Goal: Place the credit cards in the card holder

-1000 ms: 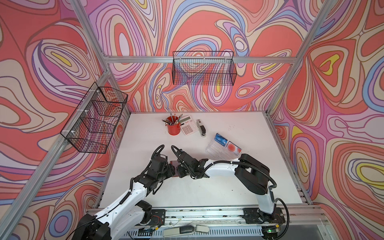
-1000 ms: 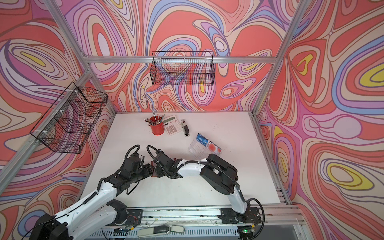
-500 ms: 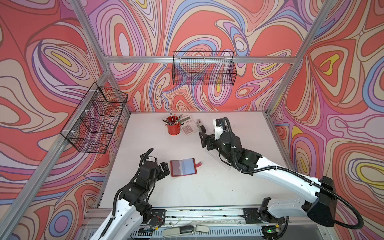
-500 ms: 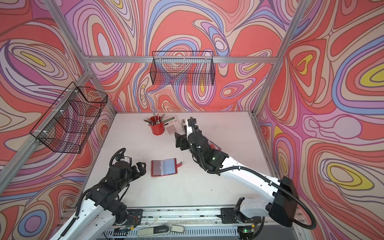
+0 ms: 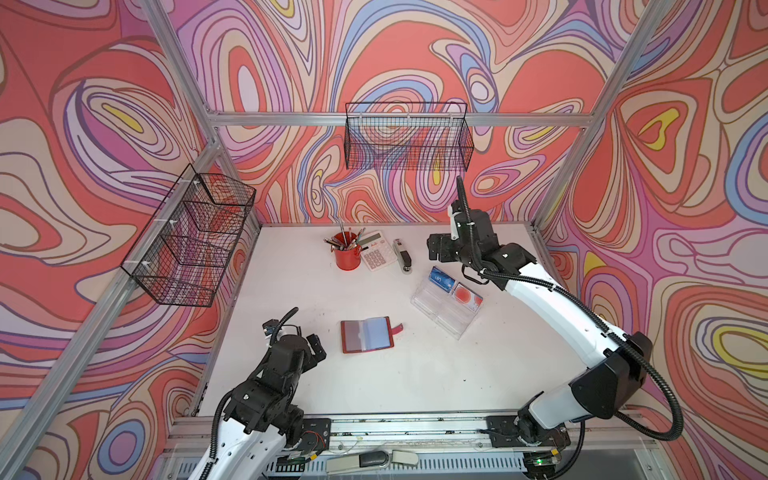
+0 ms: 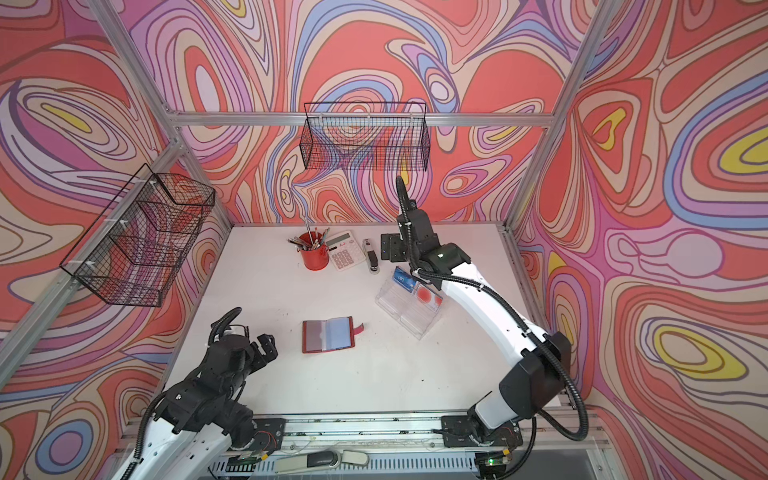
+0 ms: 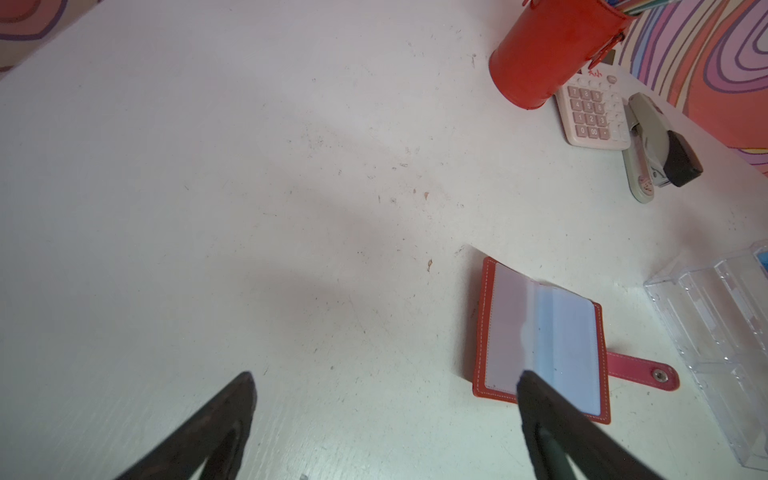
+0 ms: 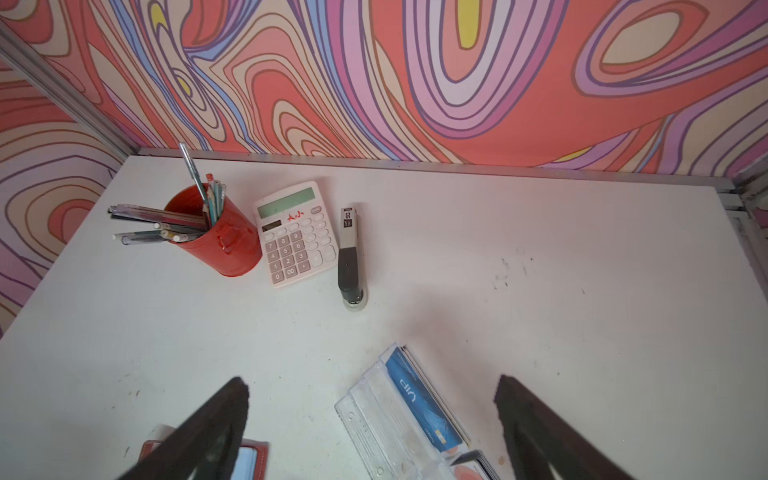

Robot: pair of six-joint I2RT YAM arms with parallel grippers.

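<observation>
Cards [image 5: 441,279]: we log blue and red-circled ones in the clear tray [image 5: 442,322] on the desk [image 5: 291,291], long axis slanting far-left to near-right in a top view. Right hand [image 5: 437,249], jaws apart and empty, hovers just beyond them, the nearer by far. Holder [image 5: 368,334] lies open mid-desk, close beside the tray. Left hand [image 5: 318,349], likewise apart and empty, sits beside it.

The card holder [image 5: 367,335] is red lined blue, the credit cards [image 5: 441,279] blue or red-circled, walls [image 5: 374,62] coral-swirled.

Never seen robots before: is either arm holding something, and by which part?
Nothing is held. The left tool and right tool are open and empty; the card holder lies apart.
</observation>
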